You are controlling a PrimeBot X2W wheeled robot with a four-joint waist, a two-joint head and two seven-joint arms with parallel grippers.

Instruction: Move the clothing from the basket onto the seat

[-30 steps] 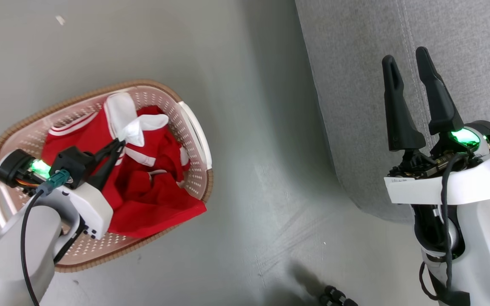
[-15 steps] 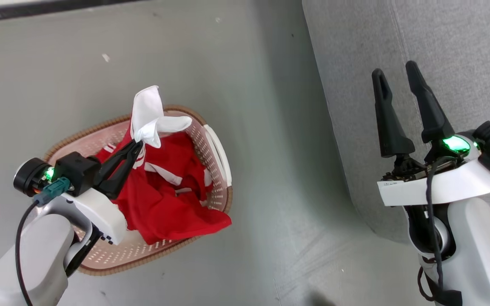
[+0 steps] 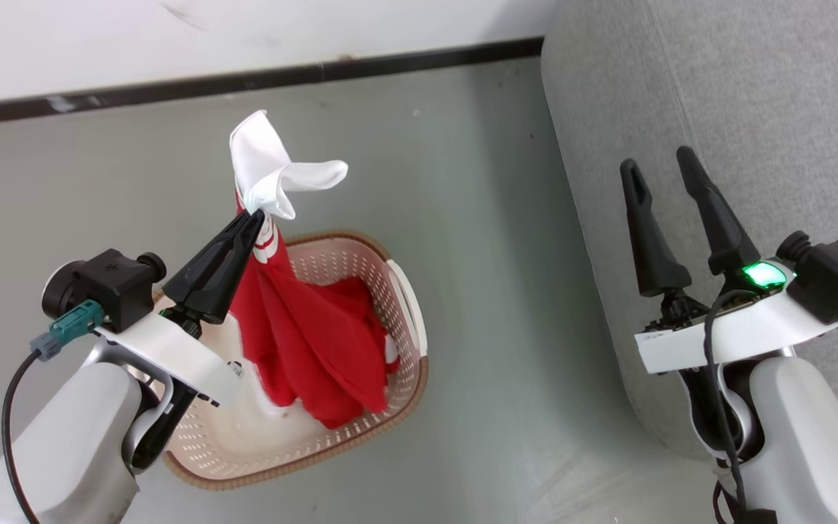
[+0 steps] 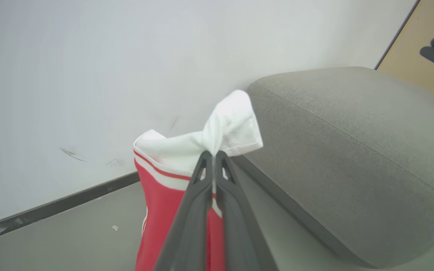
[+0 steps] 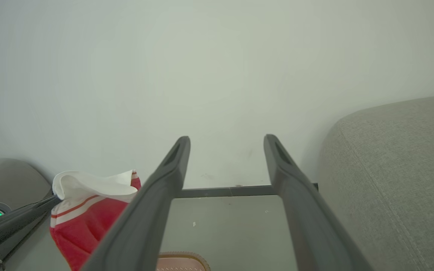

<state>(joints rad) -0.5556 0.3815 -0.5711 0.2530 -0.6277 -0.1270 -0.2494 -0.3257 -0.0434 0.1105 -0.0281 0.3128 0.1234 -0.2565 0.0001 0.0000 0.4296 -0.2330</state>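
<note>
Red clothing (image 3: 302,342) hangs from the left fingers (image 3: 219,255), lower end inside the basket (image 3: 408,320); right fingers (image 3: 648,240) stand apart by the grey seat (image 3: 753,109). Left wrist view: fingers clamped on the white edge. Right wrist view: fingers spread, holding nothing.

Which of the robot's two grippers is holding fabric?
The left gripper: its fingers are pinched shut on the red-and-white clothing, which hangs from them. The right gripper stands open and empty.

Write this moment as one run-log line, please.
left gripper: shut on clothing, hanging over basket | right gripper: open, holding nothing | seat: no clothing on visible part
</note>
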